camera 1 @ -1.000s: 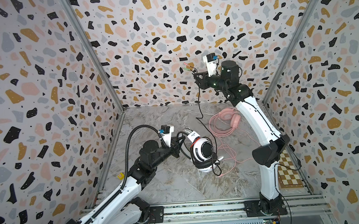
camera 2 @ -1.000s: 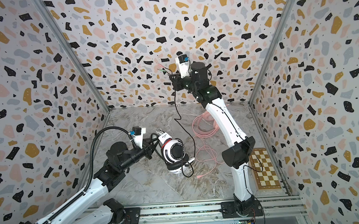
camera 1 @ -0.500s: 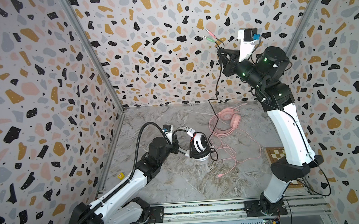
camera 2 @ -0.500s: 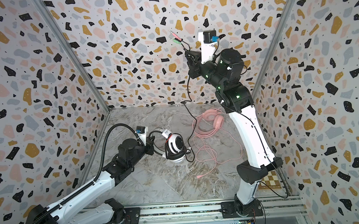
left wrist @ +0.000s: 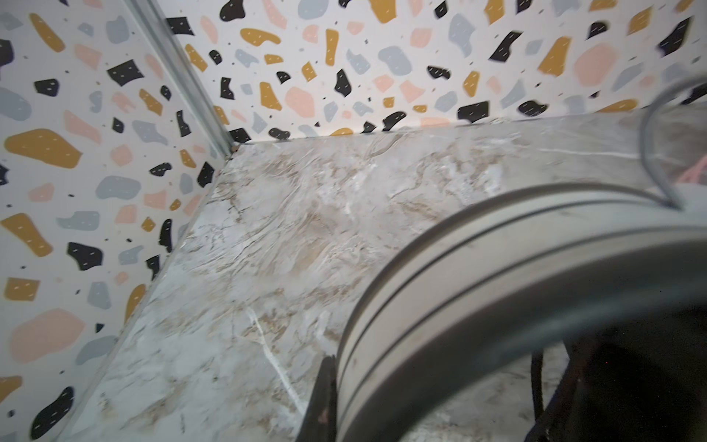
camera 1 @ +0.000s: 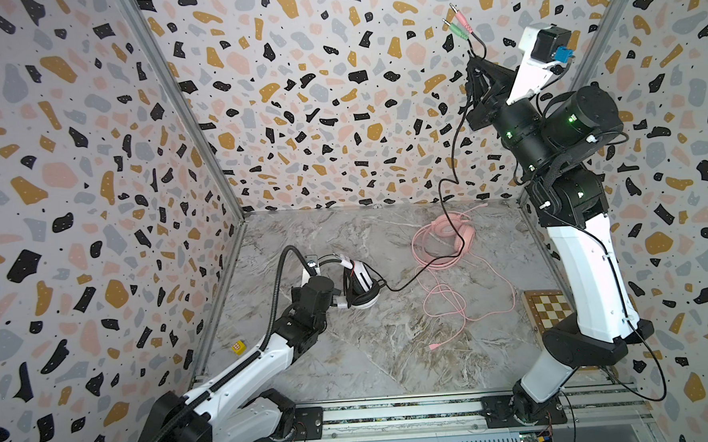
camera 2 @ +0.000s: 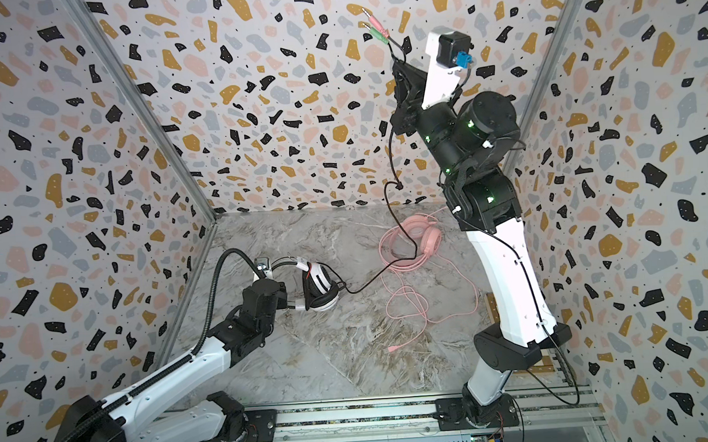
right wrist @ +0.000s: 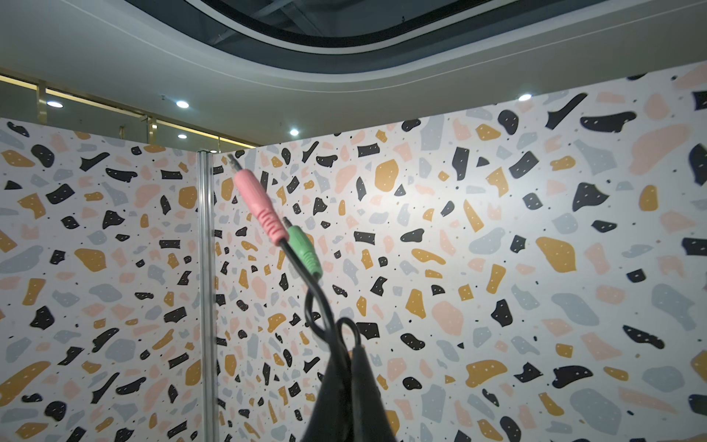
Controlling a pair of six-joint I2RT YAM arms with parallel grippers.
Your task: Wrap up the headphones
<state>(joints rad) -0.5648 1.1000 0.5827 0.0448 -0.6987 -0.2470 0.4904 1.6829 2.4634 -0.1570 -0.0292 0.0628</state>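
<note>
Both top views show the marble worktop (camera 1: 372,354) inside patterned walls. The left gripper (camera 1: 341,304) is low, left of centre, with its jaws clamped on the white headset (camera 1: 361,277), which is held above the worktop with its band arching toward the far left. In the left wrist view this headset fills the lower right of the frame at close range and is blurred.

A thin black cable (camera 2: 389,149) runs from the white headset to the right across the worktop. It passes over the pink headset (camera 1: 448,233) and rises to the right gripper (camera 1: 472,72), which is held high by the far wall on the right. In the right wrist view the right gripper (right wrist: 346,352) is closed on the black cable just below its end, and the pink plug (right wrist: 260,206) and green plug (right wrist: 304,248) stand free beyond the fingertips.

The pink headset lies flat at the far right of the worktop. Its pink cable (camera 1: 465,307) lies in loose loops nearer the viewer, apart from both grippers. A checkerboard (camera 1: 550,309) lies at the right edge.
</note>
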